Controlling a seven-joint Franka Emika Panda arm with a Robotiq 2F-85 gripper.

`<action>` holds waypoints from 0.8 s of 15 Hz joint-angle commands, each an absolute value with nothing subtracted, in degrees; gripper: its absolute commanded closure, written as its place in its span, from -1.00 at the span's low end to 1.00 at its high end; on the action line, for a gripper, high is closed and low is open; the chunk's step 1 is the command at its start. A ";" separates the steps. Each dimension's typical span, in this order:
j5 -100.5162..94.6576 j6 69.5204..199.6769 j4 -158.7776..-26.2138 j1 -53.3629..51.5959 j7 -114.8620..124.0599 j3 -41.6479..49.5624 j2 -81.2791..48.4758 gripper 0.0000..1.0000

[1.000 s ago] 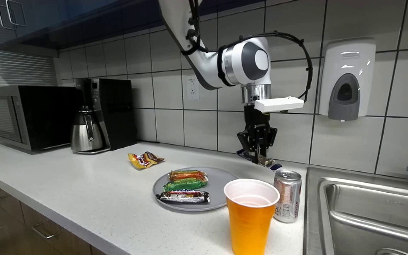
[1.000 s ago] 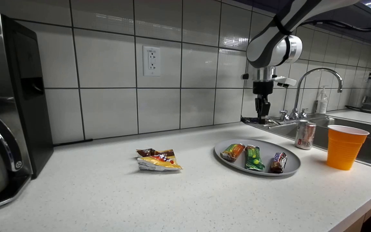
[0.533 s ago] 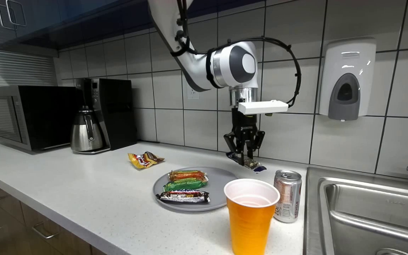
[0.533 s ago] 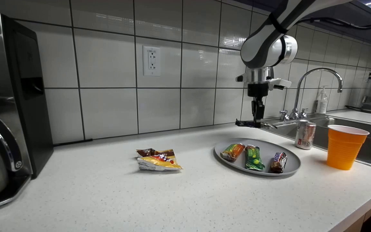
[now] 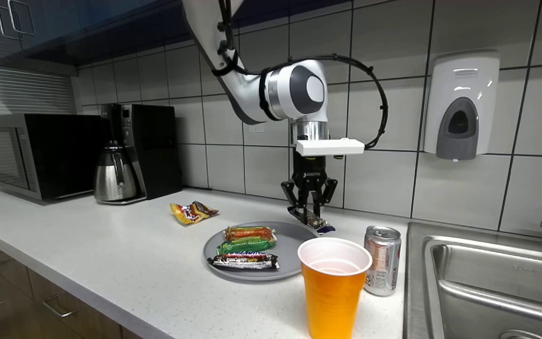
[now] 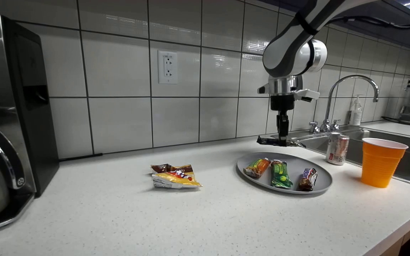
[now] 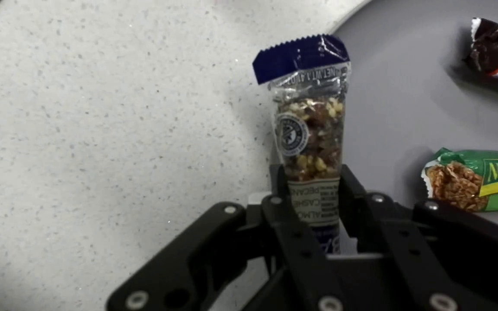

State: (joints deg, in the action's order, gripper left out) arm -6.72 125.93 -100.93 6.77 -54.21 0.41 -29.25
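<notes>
Holding nut bar (image 7: pixel 311 134) aloft in gripper (image 7: pixel 312 179), fingers pinching its sides; grasp looks done. Gray plate (image 7: pixel 396 99) at wrist-view 3 o'clock; next move likely needs rim clearance.

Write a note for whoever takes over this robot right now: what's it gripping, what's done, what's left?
Hand: gripping the nut bar, raised above the counter near the edge of the gray plate.
On the gray plate: an orange bar, a green bar and a dark bar.
Nearby: orange cup and silver can stand by the sink; yellow packet lies on the counter.
Done: nut bar gripped and clear of the counter.
Left: nut bar not yet set down.
</notes>
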 commanded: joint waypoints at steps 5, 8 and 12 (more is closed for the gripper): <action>-6.37 126.14 -106.50 6.35 -44.70 0.18 -24.90 0.84; -6.35 126.17 -107.06 6.33 -41.52 0.09 -24.81 0.84; -6.37 125.88 -107.28 6.44 -38.95 -0.08 -25.16 0.84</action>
State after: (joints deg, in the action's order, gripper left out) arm -6.72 125.99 -105.37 6.21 -41.41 0.41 -27.07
